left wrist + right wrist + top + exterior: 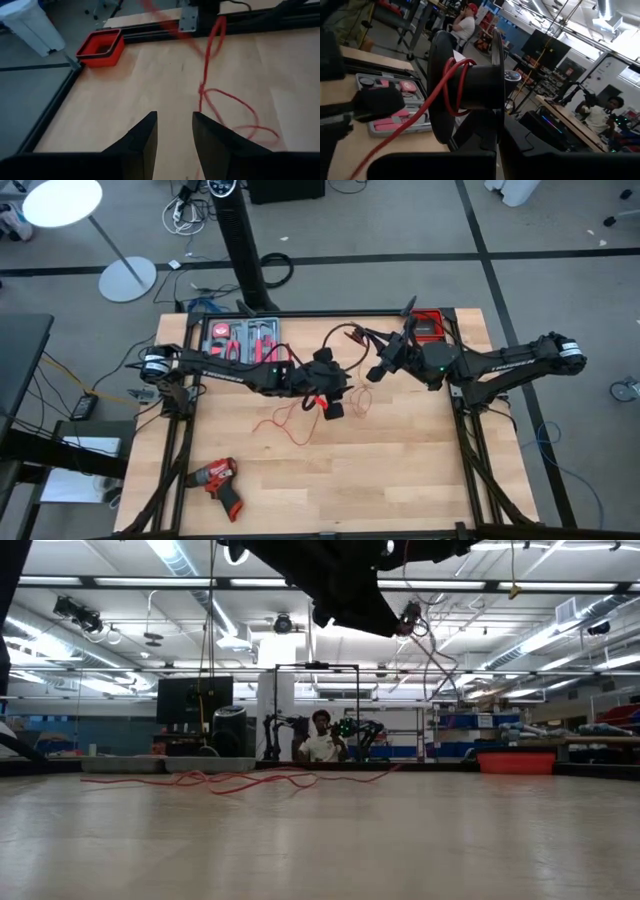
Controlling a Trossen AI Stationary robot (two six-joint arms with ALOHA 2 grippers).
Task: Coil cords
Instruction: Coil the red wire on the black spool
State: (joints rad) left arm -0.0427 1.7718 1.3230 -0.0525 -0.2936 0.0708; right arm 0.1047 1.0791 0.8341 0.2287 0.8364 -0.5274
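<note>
Right gripper (381,367) is up over the middle of the worktop (400,470), jaws clamped tight on a black spool (470,85) with a few turns of red wire (451,85) wound on its core. The wire runs down from the spool and sprawls in loose loops on the worktop's centre. Left gripper (174,131) hovers just beside it over the loops, jaws parted and gripping nothing. Tool case (243,338) sits at the far left.
</note>
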